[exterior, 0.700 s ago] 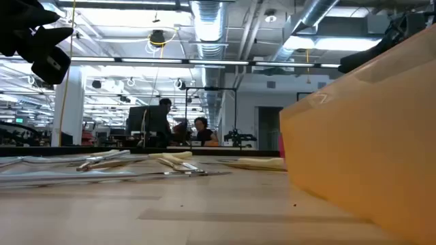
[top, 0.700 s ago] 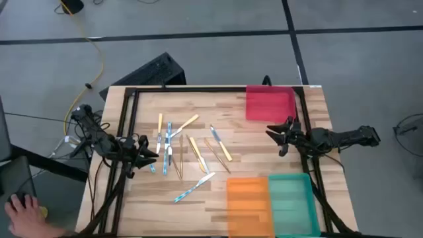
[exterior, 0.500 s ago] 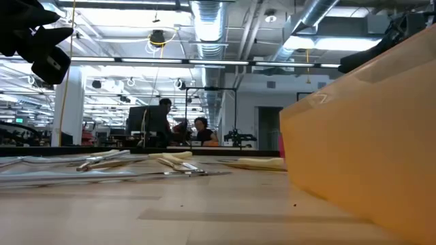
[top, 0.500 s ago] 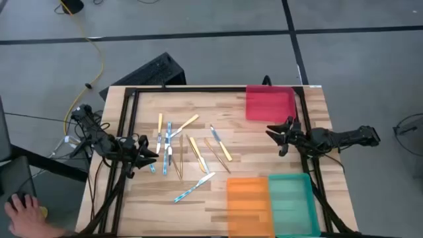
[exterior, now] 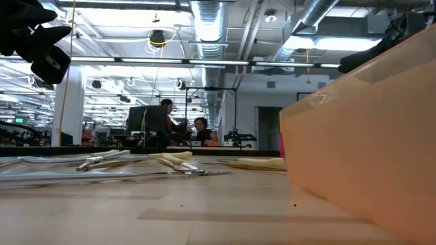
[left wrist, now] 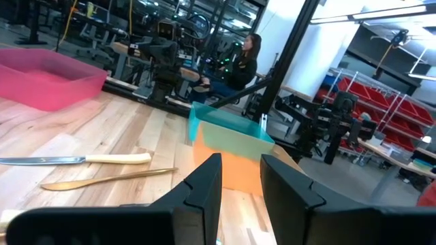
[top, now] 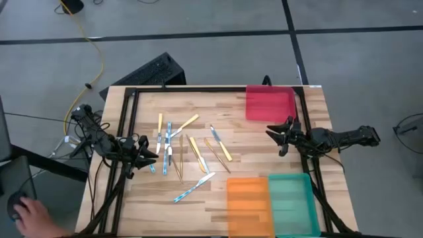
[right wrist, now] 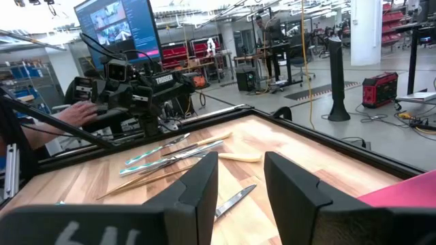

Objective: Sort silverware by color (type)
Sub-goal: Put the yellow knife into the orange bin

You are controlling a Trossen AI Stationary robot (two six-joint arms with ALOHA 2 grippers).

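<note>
The silverware (top: 188, 153) lies loose and flat on the wooden table's middle: yellow-handled, light-blue-handled and plain tan pieces, some crossing each other. It also shows in the low view (exterior: 170, 163) and the right wrist view (right wrist: 177, 153). A yellow-handled knife (left wrist: 82, 159) and a tan piece (left wrist: 109, 178) lie ahead of the left fingers. My left gripper (top: 153, 158) (left wrist: 240, 163) hovers open at the pile's left edge. My right gripper (top: 272, 137) (right wrist: 240, 160) is open to the pile's right, well apart from it.
A red tray (top: 269, 104) sits at the far right corner. An orange tray (top: 248, 198) and a teal tray (top: 291, 198) stand side by side at the near right. A person's hand (top: 26, 213) shows off the table's near left corner. Bare wood lies between pile and trays.
Both arms have kept still and the silverware lies as before. The person's hand off the near left corner has shifted a little.
</note>
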